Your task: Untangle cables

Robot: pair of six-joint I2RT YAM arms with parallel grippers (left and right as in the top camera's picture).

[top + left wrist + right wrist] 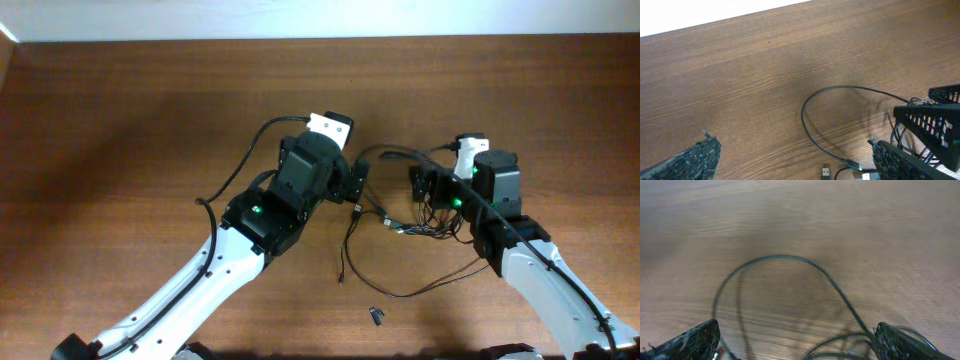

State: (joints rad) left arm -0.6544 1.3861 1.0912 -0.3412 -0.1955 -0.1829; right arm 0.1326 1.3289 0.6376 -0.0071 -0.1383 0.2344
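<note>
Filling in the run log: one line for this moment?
cables: tangled on table | left gripper: open | right gripper: open, over cables

Open tabletop [120, 120] around tangled cables [398, 226]

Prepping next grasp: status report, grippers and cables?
Left gripper open, empty. Right gripper open, empty, over the tangle. Thin black cables bunched on brown wooden table between arms. Small dark loose piece lies apart.

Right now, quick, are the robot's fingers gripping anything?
Left gripper: open, holding nothing.
Right gripper: open, holding nothing; thin black cables lie on the table below.
</note>
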